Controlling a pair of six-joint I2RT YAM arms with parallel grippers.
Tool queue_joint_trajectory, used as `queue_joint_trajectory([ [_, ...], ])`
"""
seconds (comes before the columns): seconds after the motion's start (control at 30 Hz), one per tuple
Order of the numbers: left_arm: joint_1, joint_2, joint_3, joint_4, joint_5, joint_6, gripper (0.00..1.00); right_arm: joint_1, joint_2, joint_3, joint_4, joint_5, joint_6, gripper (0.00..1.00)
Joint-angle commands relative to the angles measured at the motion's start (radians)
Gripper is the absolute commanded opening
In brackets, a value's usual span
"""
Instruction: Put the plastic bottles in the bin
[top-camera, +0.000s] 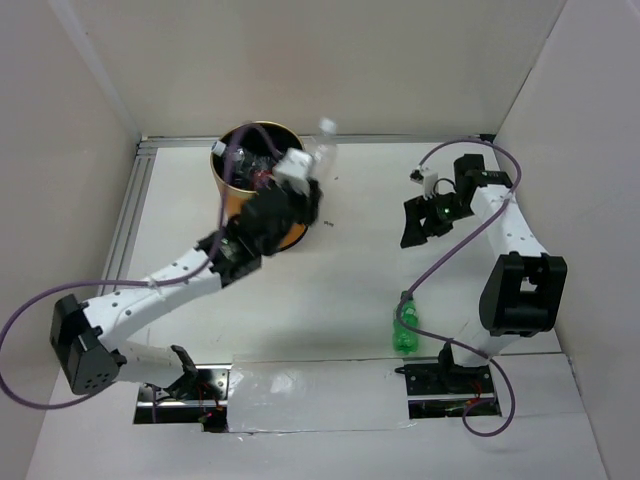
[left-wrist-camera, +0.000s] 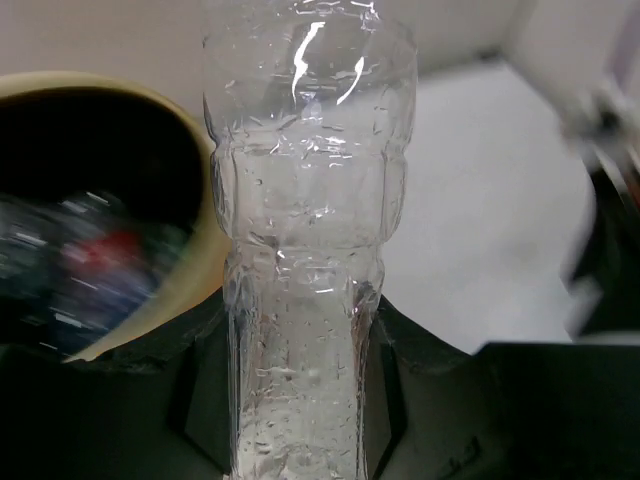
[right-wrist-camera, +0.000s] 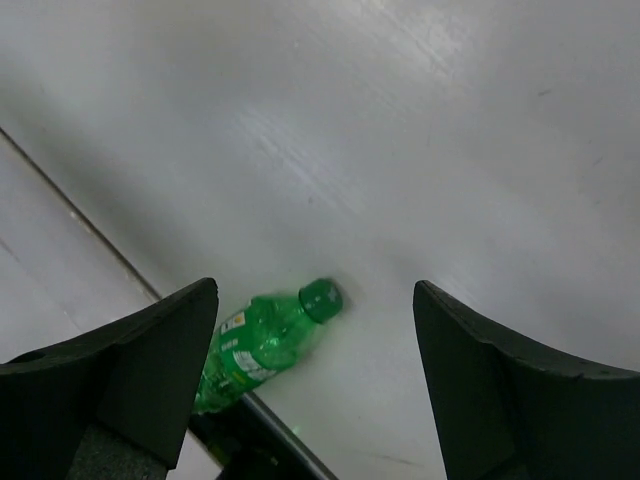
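The left tool (top-camera: 300, 190) is closed around the lower body of the clear bottle (top-camera: 322, 155), and in the left wrist view its 2 dark fingers (left-wrist-camera: 205, 400) press against either side of the ribbed plastic. The bottle's top is cut off by the upper edge of that view, so the white cap shows only from above, pointing toward the far wall. The bottle is held off the counter (top-camera: 340, 290) just beside the right side of the bin (top-camera: 222, 195), close to the rim rather than over the dark opening. How high it sits against the rim cannot be judged. Inside the bin the wrist camera catches only a blurred bluish shape (left-wrist-camera: 85, 265) with a red patch. From above, the arm and a purple cable (top-camera: 235, 150) cross the mouth of the bin, so what lies in there is hard to make out. The right tool (top-camera: 422, 230) hangs over the right half of the counter, well apart from the bin, with its fingers (right-wrist-camera: 150, 370) spread wide and nothing between them. Through that gap the right wrist camera sees the green bottle (right-wrist-camera: 262, 345) lying on its side on the counter, green cap toward the far side. Its lower end is hidden behind the left-hand finger in that view. From above, this bottle rests near the base of the right arm, beside a seam in the counter surface
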Motion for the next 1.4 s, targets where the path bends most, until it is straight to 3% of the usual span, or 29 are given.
queue_joint_trajectory([
  [0.0,0.167,-0.042,0.09,0.109,-0.032,0.032,0.08,-0.031,-0.013,-0.021,-0.19,-0.003,-0.149,0.86],
  [0.13,0.306,0.055,0.205,0.118,-0.088,0.043,0.15,-0.032,-0.004,-0.055,-0.237,0.061,-0.168,0.94],
  [0.23,0.384,0.139,0.259,0.106,-0.101,0.054,0.22,-0.032,0.035,-0.077,-0.276,0.072,-0.162,0.94],
  [0.3,0.439,0.189,0.28,0.082,-0.09,0.054,0.37,-0.032,0.045,-0.118,-0.285,0.083,-0.162,0.95],
  [0.33,0.439,0.206,0.28,0.065,-0.09,0.054,0.37,-0.032,0.045,-0.118,-0.285,0.094,-0.162,0.95],
  [0.37,0.451,0.222,0.295,0.042,-0.078,0.039,0.51,-0.015,0.045,-0.138,-0.285,0.094,-0.162,0.95],
  [0.47,0.475,0.259,0.305,0.015,-0.065,0.029,0.77,0.019,0.07,-0.161,-0.285,0.109,-0.162,0.97],
  [0.53,0.484,0.259,0.305,0.015,-0.056,0.029,1.0,0.053,0.12,-0.161,-0.285,0.118,-0.162,0.97],
  [0.73,0.404,0.139,0.338,-0.003,-0.067,0.094,1.0,0.16,0.231,-0.161,-0.242,0.192,-0.093,1.0],
  [0.87,0.314,-0.009,0.251,0.011,-0.114,0.16,1.0,0.183,0.263,-0.161,-0.23,0.262,-0.018,0.99],
  [1.1,0.229,-0.247,0.021,-0.017,-0.125,0.115,1.0,0.229,0.338,-0.104,-0.25,0.361,0.054,0.95],
  [1.27,0.162,-0.329,-0.089,-0.04,-0.134,0.068,1.0,0.323,0.41,-0.104,-0.25,0.37,0.074,0.86],
  [1.37,0.125,-0.37,-0.111,-0.049,-0.134,0.078,1.0,0.358,0.455,-0.104,-0.25,0.37,0.087,0.68],
])
